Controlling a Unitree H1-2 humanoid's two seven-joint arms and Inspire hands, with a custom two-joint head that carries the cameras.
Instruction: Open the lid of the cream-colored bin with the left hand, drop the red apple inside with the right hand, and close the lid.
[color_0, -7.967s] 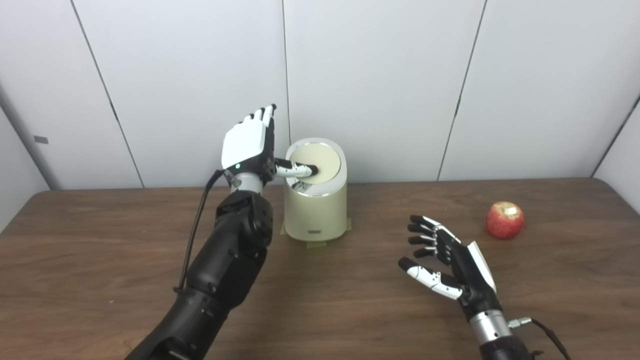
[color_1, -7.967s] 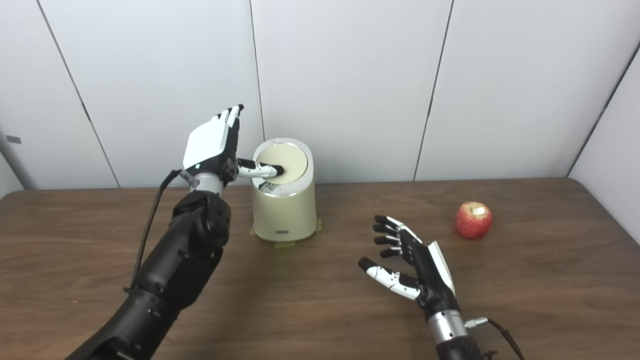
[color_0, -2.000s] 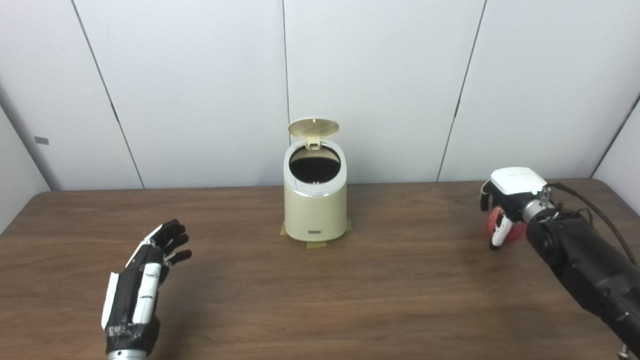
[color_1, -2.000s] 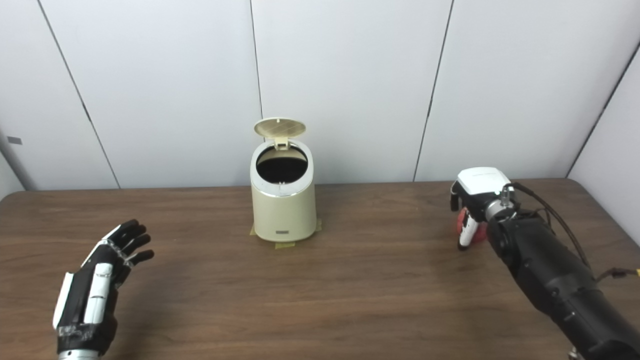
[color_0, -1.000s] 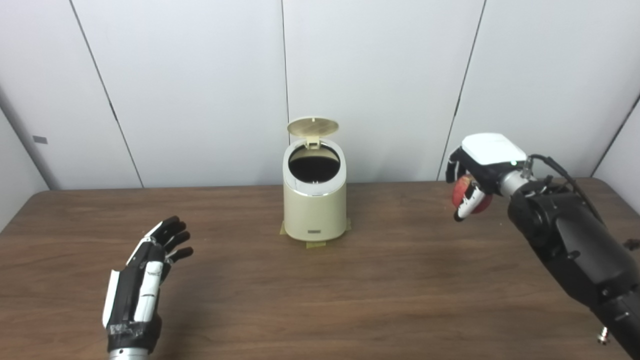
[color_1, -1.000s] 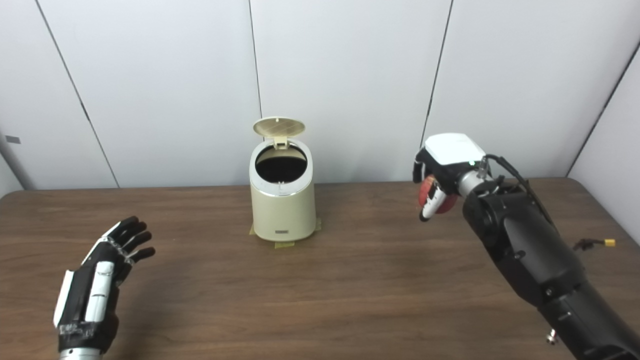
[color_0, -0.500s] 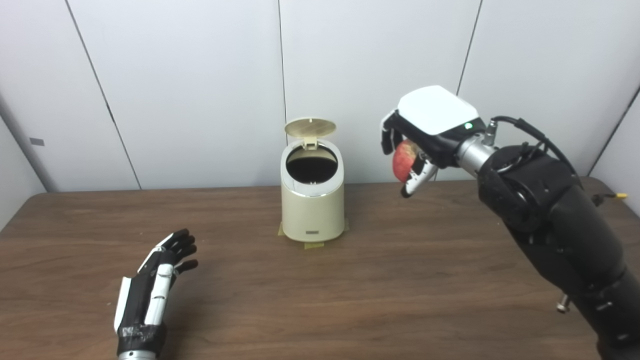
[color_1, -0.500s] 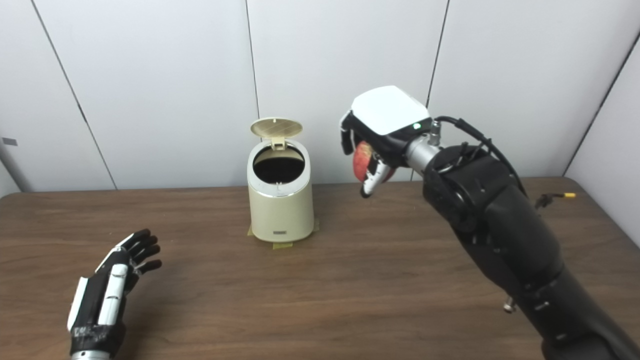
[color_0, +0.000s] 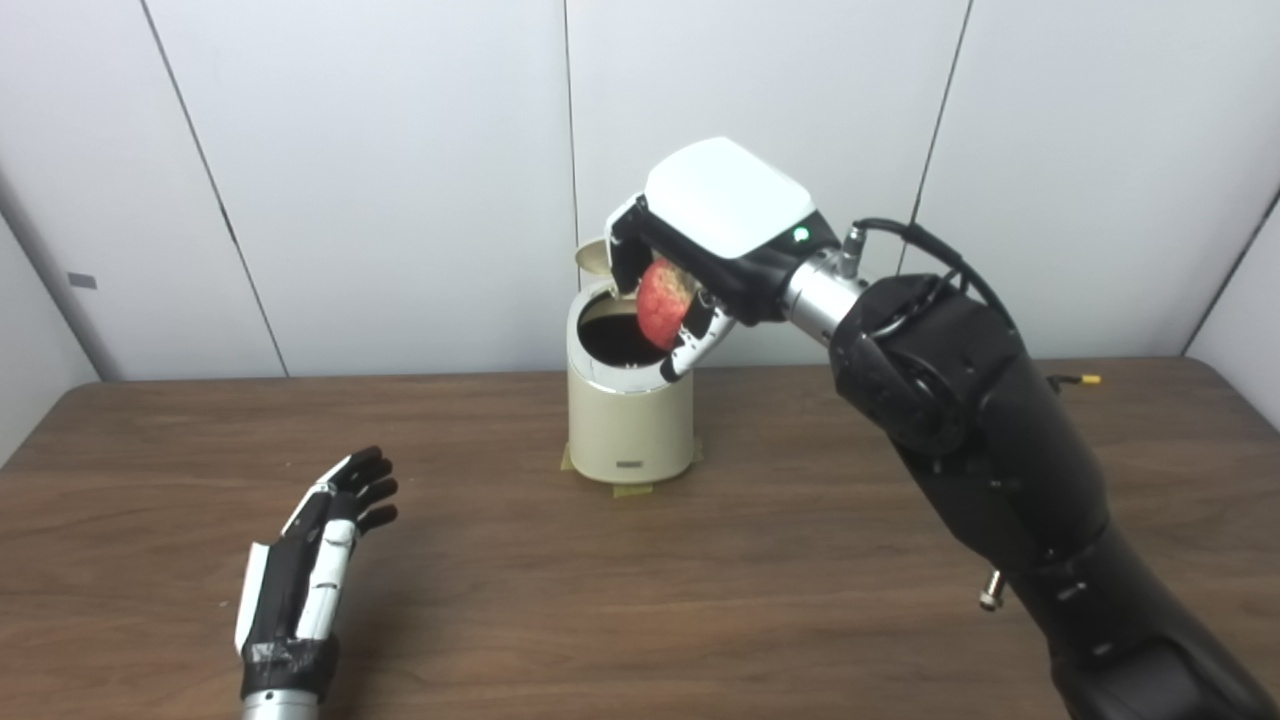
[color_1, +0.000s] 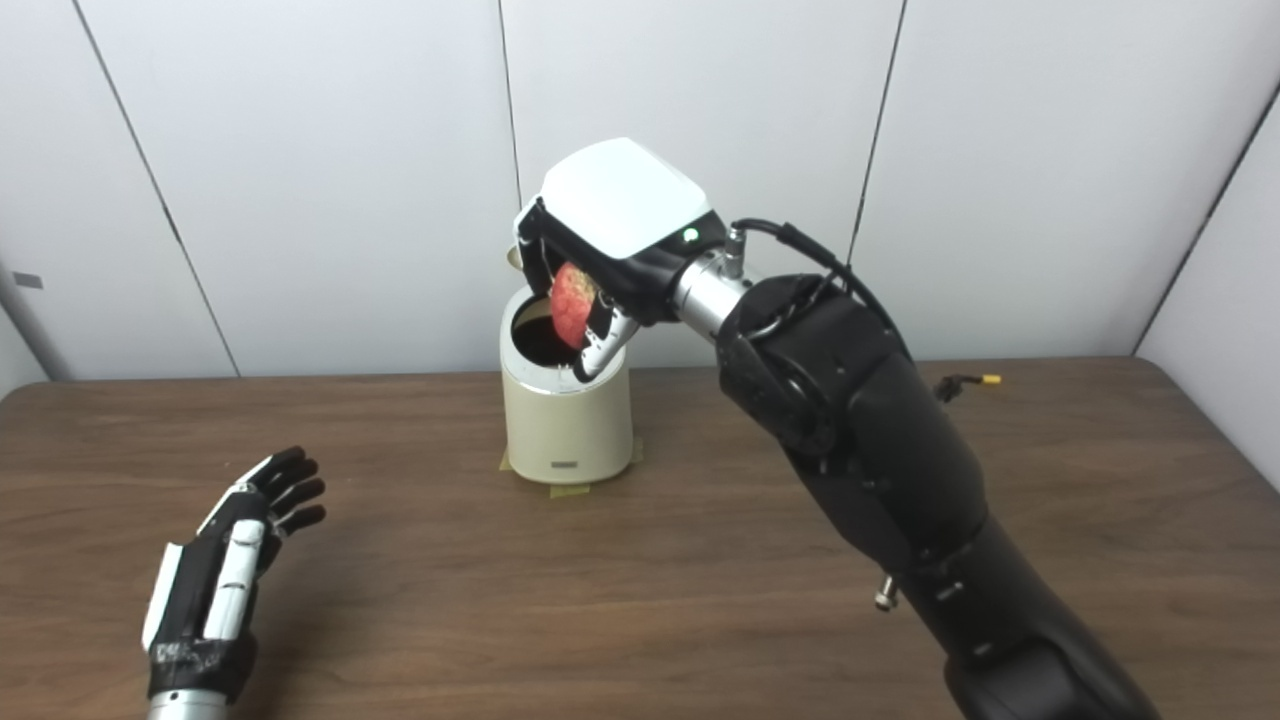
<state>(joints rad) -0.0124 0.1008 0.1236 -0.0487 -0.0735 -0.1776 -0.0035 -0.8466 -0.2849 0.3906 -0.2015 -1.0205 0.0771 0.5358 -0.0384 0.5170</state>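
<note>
The cream-colored bin (color_0: 630, 430) stands at the back middle of the table, its round lid (color_0: 590, 258) tipped up behind the dark opening and mostly hidden by my right hand. My right hand (color_0: 705, 245) is shut on the red apple (color_0: 662, 302) and holds it just above the bin's opening, slightly toward its right rim. The same shows in the right eye view, with the apple (color_1: 572, 291) over the bin (color_1: 568, 425). My left hand (color_0: 310, 560) is open and empty, low over the table at the front left, far from the bin.
The brown wooden table (color_0: 780, 560) ends against white wall panels. Tape strips (color_0: 628, 490) hold the bin's base to the table. A cable with a yellow tip (color_0: 1078, 379) lies behind my right arm.
My right hand has carried the apple leftward from right of the bin to just over its opening. The left hand has moved from the bin's lid to the front left. The lid stays up.
</note>
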